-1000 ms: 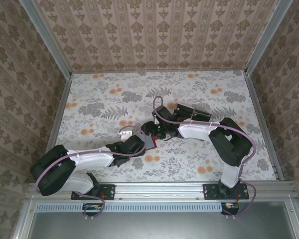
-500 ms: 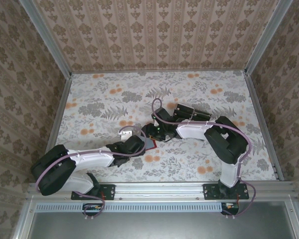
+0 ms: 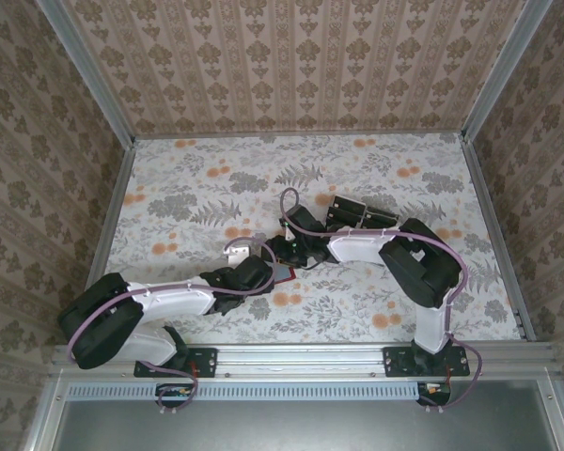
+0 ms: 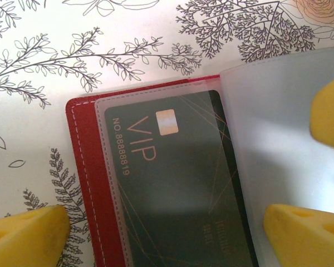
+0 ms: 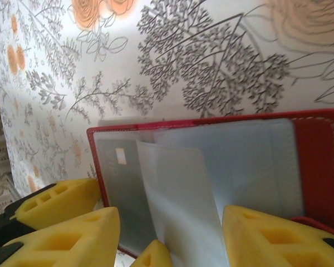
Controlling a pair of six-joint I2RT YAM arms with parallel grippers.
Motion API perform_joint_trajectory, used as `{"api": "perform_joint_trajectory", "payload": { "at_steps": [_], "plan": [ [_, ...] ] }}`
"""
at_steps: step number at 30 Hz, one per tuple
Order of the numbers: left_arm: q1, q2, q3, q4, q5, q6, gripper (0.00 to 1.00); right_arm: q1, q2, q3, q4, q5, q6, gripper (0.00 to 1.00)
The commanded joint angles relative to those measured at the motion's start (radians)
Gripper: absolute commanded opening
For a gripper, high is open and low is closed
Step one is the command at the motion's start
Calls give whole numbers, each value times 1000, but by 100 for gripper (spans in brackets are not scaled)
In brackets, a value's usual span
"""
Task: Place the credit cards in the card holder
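The red card holder (image 4: 83,183) lies open on the flowered table, a sliver of it visible in the top view (image 3: 284,273). Under its clear sleeve sits a dark credit card (image 4: 172,189) marked VIP. A loose translucent sleeve page (image 5: 178,200) stands up from the middle. My left gripper (image 4: 167,239) is open, its yellow fingertips (image 4: 28,236) straddling the card's half. My right gripper (image 5: 167,239) is open, its pads either side of the raised page; one pad (image 4: 329,114) shows in the left wrist view. More black cards (image 3: 346,209) lie behind the right arm.
Both arms meet at the table's middle (image 3: 273,263). Metal-framed walls (image 3: 113,216) close in the left, back and right sides. Bare flowered tabletop (image 3: 197,188) stretches to the far left and back.
The right arm has moved a little and covers more of the red holder. Its jaws have narrowed slightly. The left arm has stayed put.
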Motion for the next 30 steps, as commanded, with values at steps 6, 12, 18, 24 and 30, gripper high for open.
{"api": "perform_joint_trajectory", "payload": {
  "at_steps": [6, 12, 18, 24, 30],
  "plan": [
    [-2, -35, -25, -76, 4, -12, 100, 24, -9, 33, -17, -39, -20, 51],
    [2, -327, -21, -240, -85, -20, 100, 50, -36, 50, -47, -28, -19, 54],
    [63, -616, -55, -364, -108, -39, 100, 91, 5, 117, -75, -11, -12, 56],
    [131, -727, -80, -424, -69, -66, 100, 133, 99, 202, -101, 20, 1, 56],
    [149, -727, -86, -428, -53, -78, 100, 150, 176, 251, -103, 17, 14, 56]
  ]
}}
